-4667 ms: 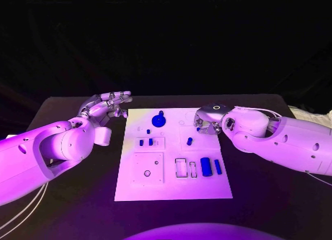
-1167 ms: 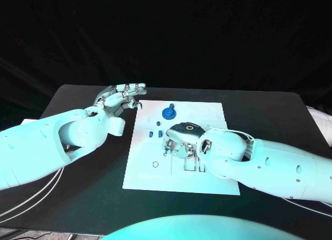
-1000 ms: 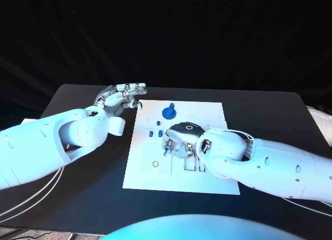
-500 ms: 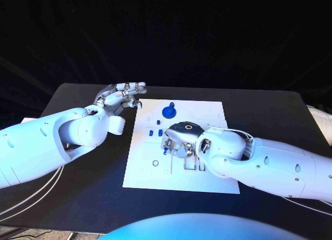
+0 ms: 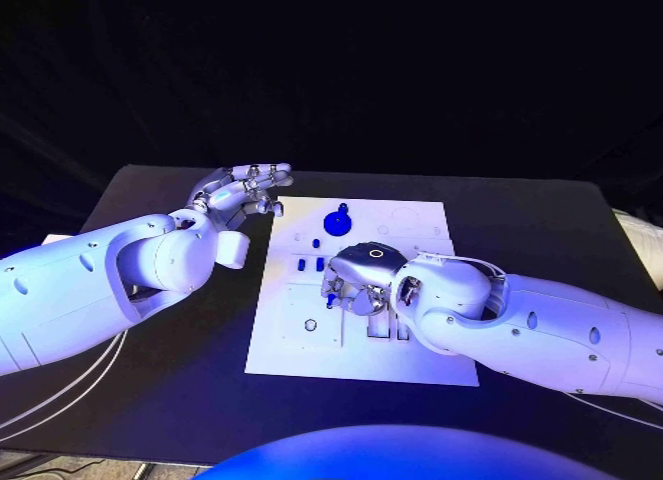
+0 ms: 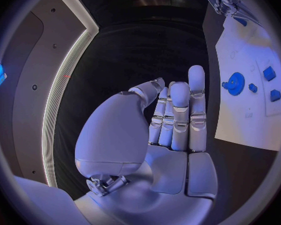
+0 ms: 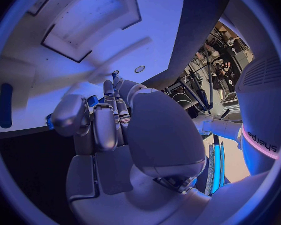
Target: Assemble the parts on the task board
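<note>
Right hand [image 5: 363,284] sits over the middle of the white board [image 5: 418,360], fingers curled, seemingly pinching a small blue part [image 7: 92,101]. Left hand [image 5: 242,192] hovers released beside the board's far left corner, fingers straight, near the blue gear [image 5: 338,220].

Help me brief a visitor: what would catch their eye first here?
The right hand is held over the middle of the white task board, fingers curled around a small blue part. The left hand hovers empty off the board's far left corner, near a blue gear.
</note>
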You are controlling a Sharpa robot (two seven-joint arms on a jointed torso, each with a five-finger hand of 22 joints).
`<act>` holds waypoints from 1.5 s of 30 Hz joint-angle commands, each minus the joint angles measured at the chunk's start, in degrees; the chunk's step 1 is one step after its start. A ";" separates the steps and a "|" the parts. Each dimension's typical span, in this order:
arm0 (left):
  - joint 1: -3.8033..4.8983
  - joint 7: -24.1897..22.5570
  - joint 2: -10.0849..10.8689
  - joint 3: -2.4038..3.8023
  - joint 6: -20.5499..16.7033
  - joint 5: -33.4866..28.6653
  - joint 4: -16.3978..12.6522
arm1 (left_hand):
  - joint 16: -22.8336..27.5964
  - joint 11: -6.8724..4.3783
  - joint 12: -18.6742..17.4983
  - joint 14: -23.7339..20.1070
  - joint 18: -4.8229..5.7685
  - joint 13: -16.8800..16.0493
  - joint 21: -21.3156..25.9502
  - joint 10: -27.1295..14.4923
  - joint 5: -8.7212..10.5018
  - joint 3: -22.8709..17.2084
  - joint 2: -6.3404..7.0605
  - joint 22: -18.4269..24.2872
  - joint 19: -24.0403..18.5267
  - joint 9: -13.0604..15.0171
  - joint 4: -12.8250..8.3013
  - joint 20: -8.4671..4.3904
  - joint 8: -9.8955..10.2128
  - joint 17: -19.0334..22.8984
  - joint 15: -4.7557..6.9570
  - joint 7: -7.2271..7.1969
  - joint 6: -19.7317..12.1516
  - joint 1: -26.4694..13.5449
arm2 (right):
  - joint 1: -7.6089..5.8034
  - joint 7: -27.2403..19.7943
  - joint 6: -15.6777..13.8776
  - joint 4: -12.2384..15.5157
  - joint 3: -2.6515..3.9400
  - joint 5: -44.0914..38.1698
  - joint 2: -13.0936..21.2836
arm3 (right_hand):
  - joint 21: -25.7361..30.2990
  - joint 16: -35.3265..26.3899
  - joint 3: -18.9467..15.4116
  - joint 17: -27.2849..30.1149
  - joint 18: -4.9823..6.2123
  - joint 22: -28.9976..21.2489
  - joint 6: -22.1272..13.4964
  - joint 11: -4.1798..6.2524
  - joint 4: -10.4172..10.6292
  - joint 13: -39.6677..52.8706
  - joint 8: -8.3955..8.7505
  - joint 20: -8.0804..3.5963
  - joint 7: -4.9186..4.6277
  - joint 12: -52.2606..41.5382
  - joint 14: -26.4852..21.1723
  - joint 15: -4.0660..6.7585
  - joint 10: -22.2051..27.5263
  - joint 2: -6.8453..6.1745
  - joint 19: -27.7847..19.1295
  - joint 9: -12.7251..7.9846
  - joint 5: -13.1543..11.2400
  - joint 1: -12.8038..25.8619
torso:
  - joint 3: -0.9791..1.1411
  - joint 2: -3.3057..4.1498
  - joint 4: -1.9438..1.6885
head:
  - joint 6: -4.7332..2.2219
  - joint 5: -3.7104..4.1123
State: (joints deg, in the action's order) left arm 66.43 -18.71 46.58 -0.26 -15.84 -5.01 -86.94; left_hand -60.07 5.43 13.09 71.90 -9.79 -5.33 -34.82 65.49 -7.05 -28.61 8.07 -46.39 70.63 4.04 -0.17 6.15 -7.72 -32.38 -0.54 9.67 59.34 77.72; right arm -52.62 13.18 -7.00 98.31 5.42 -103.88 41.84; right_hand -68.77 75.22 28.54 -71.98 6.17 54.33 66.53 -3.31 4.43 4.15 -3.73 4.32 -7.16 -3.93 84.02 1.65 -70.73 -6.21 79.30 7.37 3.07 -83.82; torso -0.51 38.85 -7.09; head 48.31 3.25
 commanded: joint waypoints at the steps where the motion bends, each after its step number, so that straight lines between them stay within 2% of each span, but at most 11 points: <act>1: 0.02 -0.11 -0.10 0.04 1.16 0.33 -0.09 | 0.25 0.03 0.19 -0.46 -0.65 -0.08 0.33 -0.30 0.12 0.34 -0.28 0.05 -0.32 -0.06 0.09 -0.02 -0.36 0.05 0.05 0.24 -0.18 0.14 | 0.23 0.22 2.35 -0.08 -0.26 -0.94 -0.07 | 0.16 -0.10 0.01 0.04 0.31 -0.01 0.07 -0.25 -0.31 0.05 -0.17 0.09 -0.19 -0.11 2.86 -0.28 -0.29 0.22 0.17 0.10 0.40 0.20 | -0.01 0.01 -0.02 | 0.04 -0.01; 25: 0.02 0.07 -0.06 0.04 1.34 0.36 -0.06 | 0.32 0.05 0.27 -0.55 -0.64 -0.09 0.40 -0.38 0.13 0.44 -0.30 0.10 -0.34 -0.06 0.06 0.00 -0.38 0.21 0.02 0.26 -0.22 0.15 | 0.25 1.26 3.17 0.37 -0.37 -1.83 -0.04 | 0.19 -0.04 -0.18 0.04 0.32 -0.04 -0.32 -0.43 -0.49 -0.06 -0.01 0.22 -0.35 0.12 2.84 -0.44 0.04 0.02 0.12 0.07 0.41 1.04 | -0.01 -0.02 0.03 | 0.22 -0.08; 27: 0.02 0.08 -0.06 0.04 1.33 0.36 -0.06 | 0.32 0.05 0.27 -0.55 -0.64 -0.09 0.40 -0.38 0.13 0.44 -0.30 0.10 -0.34 -0.06 0.06 0.00 -0.38 0.21 0.02 0.26 -0.22 0.15 | 0.25 1.77 3.32 0.29 -0.41 -1.89 -0.11 | 0.43 -0.10 -0.27 0.16 0.34 -0.37 -1.99 -0.94 -0.30 -0.42 0.31 0.47 -0.86 0.51 2.79 -0.94 1.88 -0.38 -0.07 -0.31 0.39 2.04 | -0.01 -0.03 0.05 | 0.20 -0.10; 30: 0.02 0.15 -0.09 0.04 1.39 0.36 -0.03 | 0.32 0.05 0.27 -0.55 -0.64 -0.09 0.40 -0.38 0.13 0.44 -0.30 0.10 -0.34 -0.06 0.06 0.00 -0.38 0.21 0.02 0.26 -0.22 0.15 | 0.24 3.04 3.64 0.07 -0.51 -1.95 -0.25 | 1.85 -0.60 -1.17 0.85 0.65 -2.32 -7.68 -2.19 0.46 -0.55 0.30 1.24 -2.26 0.24 2.51 -2.09 5.91 -1.98 -1.07 -1.75 0.07 4.51 | -0.04 -0.03 0.00 | 0.17 -0.05; 33: 0.02 0.25 -0.14 0.04 1.46 0.36 0.01 | 0.32 0.05 0.27 -0.55 -0.64 -0.09 0.40 -0.38 0.13 0.44 -0.30 0.10 -0.34 -0.06 0.06 0.00 -0.38 0.21 0.02 0.26 -0.22 0.15 | 0.24 3.79 3.69 -0.14 -0.63 -1.96 -0.39 | 3.48 -1.78 -2.82 2.30 1.14 -4.60 -11.63 -2.60 0.68 -0.48 0.28 1.58 -2.35 -0.01 1.91 -2.30 8.55 -2.98 -2.14 -2.87 -0.12 5.70 | -0.03 -0.02 0.01 | 0.15 -0.01; 40: 0.02 0.42 -0.18 0.03 1.57 0.48 0.06 | 0.32 0.05 0.27 -0.55 -0.64 -0.09 0.40 -0.38 0.13 0.44 -0.30 0.10 -0.34 -0.06 0.06 0.00 -0.38 0.21 0.02 0.26 -0.22 0.15 | 0.23 4.07 3.28 -0.13 -0.86 -1.88 -0.54 | 4.34 -2.44 -3.91 3.15 1.33 -5.74 -12.23 -2.65 0.55 -0.42 0.08 1.71 -2.27 -0.41 1.57 -2.30 10.05 -2.82 -2.61 -3.14 -0.04 5.73 | 0.00 -0.03 0.02 | 0.11 -0.01; 45: 0.02 0.49 -0.19 0.03 1.70 0.55 0.09 | 0.39 0.04 0.38 -0.65 -0.65 -0.10 0.50 -0.47 0.10 0.48 -0.43 0.15 -0.36 -0.06 -0.05 0.01 -0.43 0.37 0.02 0.25 -0.24 0.29 | 0.23 4.10 1.92 0.13 -0.91 -1.61 -0.20 | 4.36 -2.32 -4.24 3.09 1.33 -5.71 -11.80 -2.60 0.64 -0.31 -0.09 1.68 -2.25 -1.04 1.62 -2.24 9.80 -2.40 -2.54 -3.11 -0.01 5.78 | 0.02 -0.02 -0.01 | 0.05 0.08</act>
State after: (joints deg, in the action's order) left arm 66.43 -18.16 46.51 -0.26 -15.37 -4.81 -86.82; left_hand -60.08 5.52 13.09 71.67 -9.79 -5.35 -34.61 65.40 -7.05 -28.29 8.07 -46.31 70.63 4.04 -0.19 6.15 -7.95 -32.08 -0.56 9.67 59.34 77.72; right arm -52.60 15.76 -5.25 98.74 4.69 -104.98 41.45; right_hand -64.75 73.13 24.65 -68.87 7.08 48.62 54.39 -6.11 5.15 3.62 -3.76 6.16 -9.65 -4.68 83.92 -0.32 -61.06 -9.03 77.02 4.27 3.18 -78.24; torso -0.52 38.81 -7.07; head 48.40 3.28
